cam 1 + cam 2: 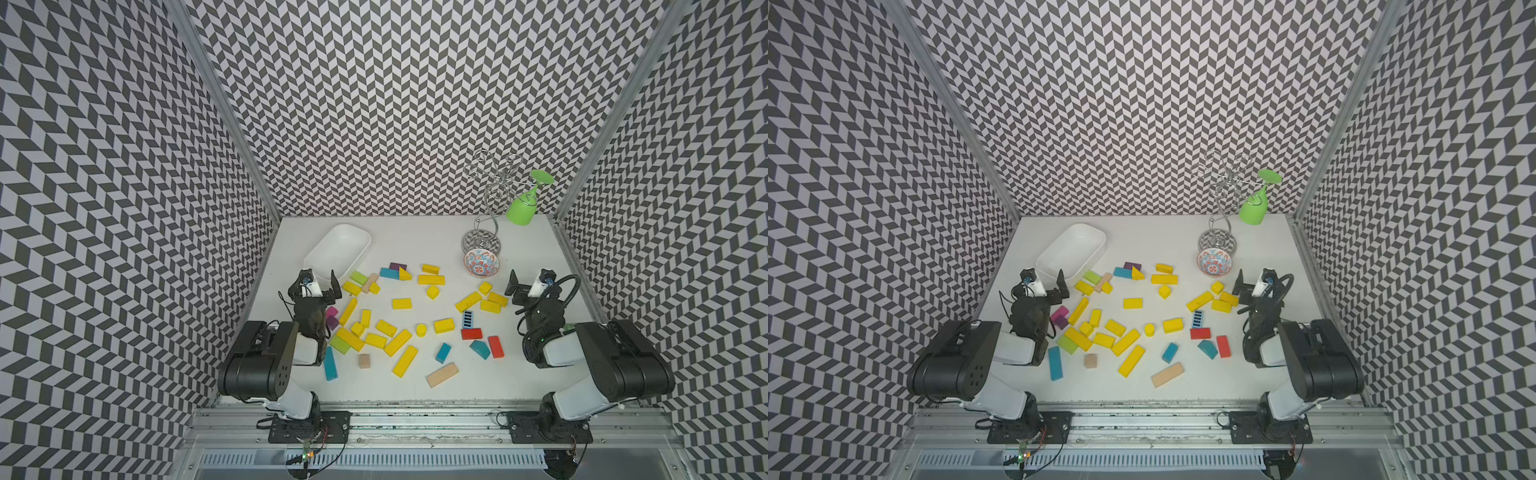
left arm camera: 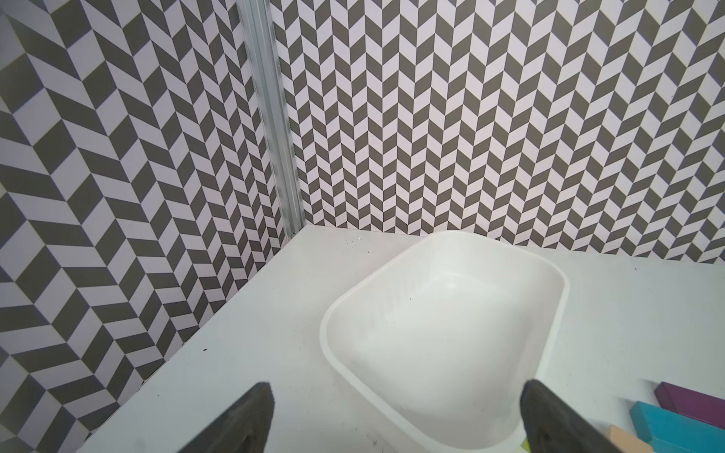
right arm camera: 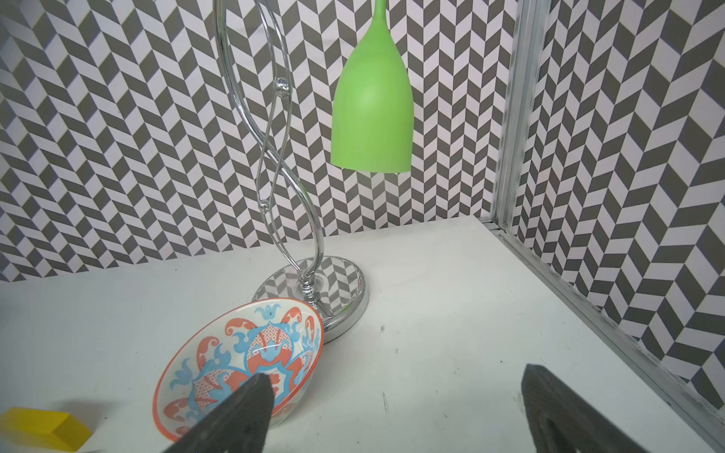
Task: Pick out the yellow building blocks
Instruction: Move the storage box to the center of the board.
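Nothing is sorted yet. The yellow building blocks [image 1: 397, 342] lie scattered over the table [image 1: 415, 237], mixed with other blocks [image 1: 471, 333], and the white tub [image 1: 338, 247] is empty. The left tool [image 2: 396, 412] and right tool [image 3: 396, 392] both gape open, holding nothing.

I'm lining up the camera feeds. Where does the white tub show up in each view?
In a top view: white tub, back left of the table.
In a top view: same corner, slightly further left in the picture.
Left wrist: large, in the picture's lower middle.
Right wrist: not in it.
Shared landmark: the purple block near the tub.
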Motion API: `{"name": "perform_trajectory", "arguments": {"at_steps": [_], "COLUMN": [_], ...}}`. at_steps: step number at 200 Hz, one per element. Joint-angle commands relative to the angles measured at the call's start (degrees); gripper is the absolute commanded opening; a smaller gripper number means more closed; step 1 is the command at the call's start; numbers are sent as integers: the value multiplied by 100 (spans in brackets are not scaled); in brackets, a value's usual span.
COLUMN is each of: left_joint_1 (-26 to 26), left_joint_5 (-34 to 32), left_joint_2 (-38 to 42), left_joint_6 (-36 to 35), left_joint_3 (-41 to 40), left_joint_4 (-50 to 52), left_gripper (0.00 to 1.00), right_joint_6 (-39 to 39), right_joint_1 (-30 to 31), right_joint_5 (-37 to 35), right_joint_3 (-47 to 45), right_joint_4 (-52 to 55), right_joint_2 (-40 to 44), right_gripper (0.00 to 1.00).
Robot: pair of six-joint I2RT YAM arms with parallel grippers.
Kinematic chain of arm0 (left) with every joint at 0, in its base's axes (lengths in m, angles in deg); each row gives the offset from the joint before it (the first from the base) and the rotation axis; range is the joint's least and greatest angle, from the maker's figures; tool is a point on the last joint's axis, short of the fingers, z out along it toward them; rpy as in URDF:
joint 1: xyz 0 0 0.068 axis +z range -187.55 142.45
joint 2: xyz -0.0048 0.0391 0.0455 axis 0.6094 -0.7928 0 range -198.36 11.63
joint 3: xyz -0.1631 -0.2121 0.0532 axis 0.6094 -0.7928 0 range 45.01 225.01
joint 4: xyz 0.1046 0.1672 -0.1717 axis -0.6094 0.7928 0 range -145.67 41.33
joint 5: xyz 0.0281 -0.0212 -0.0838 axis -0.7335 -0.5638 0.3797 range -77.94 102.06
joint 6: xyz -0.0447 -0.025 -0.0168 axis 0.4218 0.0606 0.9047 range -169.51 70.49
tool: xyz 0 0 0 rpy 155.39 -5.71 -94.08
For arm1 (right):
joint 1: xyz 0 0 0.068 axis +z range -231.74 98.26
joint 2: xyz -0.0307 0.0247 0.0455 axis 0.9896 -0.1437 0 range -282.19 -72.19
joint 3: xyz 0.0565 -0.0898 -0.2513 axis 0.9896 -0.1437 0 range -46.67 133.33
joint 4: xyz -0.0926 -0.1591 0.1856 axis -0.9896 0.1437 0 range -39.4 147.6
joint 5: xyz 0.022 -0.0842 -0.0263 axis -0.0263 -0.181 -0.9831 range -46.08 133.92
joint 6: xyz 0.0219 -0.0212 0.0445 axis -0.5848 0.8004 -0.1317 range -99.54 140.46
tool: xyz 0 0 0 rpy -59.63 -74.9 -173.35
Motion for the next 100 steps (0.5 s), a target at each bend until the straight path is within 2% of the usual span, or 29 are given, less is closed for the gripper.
{"name": "perform_trajectory", "arguments": {"at_steps": [1,63,100], "left_joint_1": [29,31,32], "left_joint_5": [78,78,92], "left_joint_2": [44,38,49], "left_joint_6": [10,15,14], "left_joint_3": [-13,-17,-26], "left_joint_4": [-46,-45,-62], "left_gripper": [100,100,100], "right_joint_6": [73,49,-8], "right_joint_1": [28,14,-28], "right_joint_5": [-38,-14,1], "right_joint_3": [69,82,227], "right_joint_4": [-362,-298,363], "right_joint_2": [-69,-73,160], "right_gripper": [100,100,100]}}
